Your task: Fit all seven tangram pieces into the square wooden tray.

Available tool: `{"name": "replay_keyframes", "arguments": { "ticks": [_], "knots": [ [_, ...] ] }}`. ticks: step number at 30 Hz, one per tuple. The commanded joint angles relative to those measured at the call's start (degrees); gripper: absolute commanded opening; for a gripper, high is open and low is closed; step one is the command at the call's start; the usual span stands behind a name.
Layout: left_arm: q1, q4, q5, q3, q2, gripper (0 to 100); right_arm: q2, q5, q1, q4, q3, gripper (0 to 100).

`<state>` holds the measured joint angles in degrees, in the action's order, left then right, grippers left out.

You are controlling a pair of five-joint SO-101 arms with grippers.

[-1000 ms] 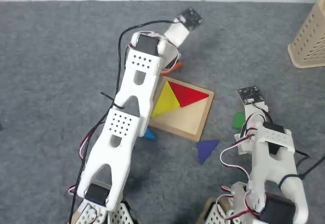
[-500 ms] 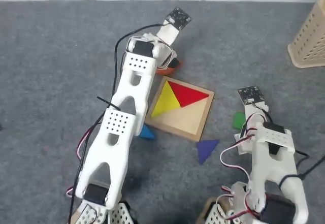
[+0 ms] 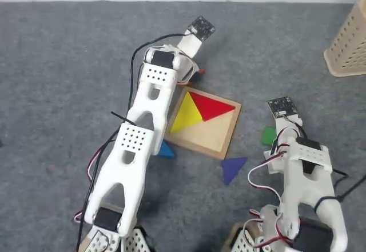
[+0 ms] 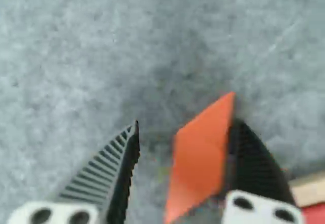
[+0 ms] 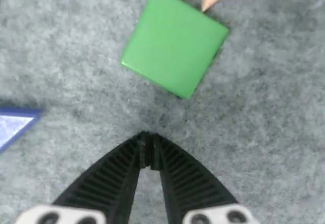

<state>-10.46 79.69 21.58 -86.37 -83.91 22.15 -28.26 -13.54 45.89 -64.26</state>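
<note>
Your left gripper [image 4: 185, 132] has its fingers [image 4: 119, 168] spread. The orange piece [image 4: 200, 163] is propped on edge against one of them, with a clear gap to the other, so nothing is clamped yet. A corner of the square wooden tray [image 4: 307, 188] lies just past that finger.

From overhead, the piece sits on the grey bench [image 3: 68, 63] just beyond the tray's far corner. The tray [image 3: 209, 136] already holds a yellow triangle [image 3: 186, 116] and a red triangle [image 3: 210, 107], which touch along one edge.

Your right gripper [image 5: 147, 138] is clenched on nothing. It hangs over the bench just short of the green square [image 5: 175, 41].

The main risk is the lean. If you close on a piece resting on one finger only, it will likely tip flat or skate out instead of seating between the pads. Because you are so close to the tray's corner, a low carry could catch the rim. That would shove the tray and jostle the two triangles out of their fit.

The left arm also hangs over the blue piece [image 3: 166, 150] beside the tray's near edge, so drawing back carelessly could sweep it. The purple triangle [image 3: 233, 168] lies right by the tray's near corner.
</note>
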Motion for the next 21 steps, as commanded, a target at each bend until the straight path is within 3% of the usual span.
{"name": "replay_keyframes", "arguments": {
  "ticks": [1,4,10,15,21],
  "knots": [
    [0.35,6.77,0.26,0.48,0.35,14,1.27,-0.53,0.57,-0.84,-0.26,0.6],
    [0.26,11.6,0.26,0.31,1.58,8,1.27,-0.53,0.57,-0.84,-0.26,0.6],
    [0.26,20.92,-0.09,0.48,5.63,7,1.27,-0.53,0.57,-0.84,-0.26,0.6],
    [2.9,21.01,-3.25,5.32,10.37,7,1.27,-0.44,0.31,-0.84,-0.26,0.6],
    [8.0,21.01,-7.74,21.85,21.71,7,1.27,-0.35,0.48,-0.84,-0.26,0.6]
  ]
}}
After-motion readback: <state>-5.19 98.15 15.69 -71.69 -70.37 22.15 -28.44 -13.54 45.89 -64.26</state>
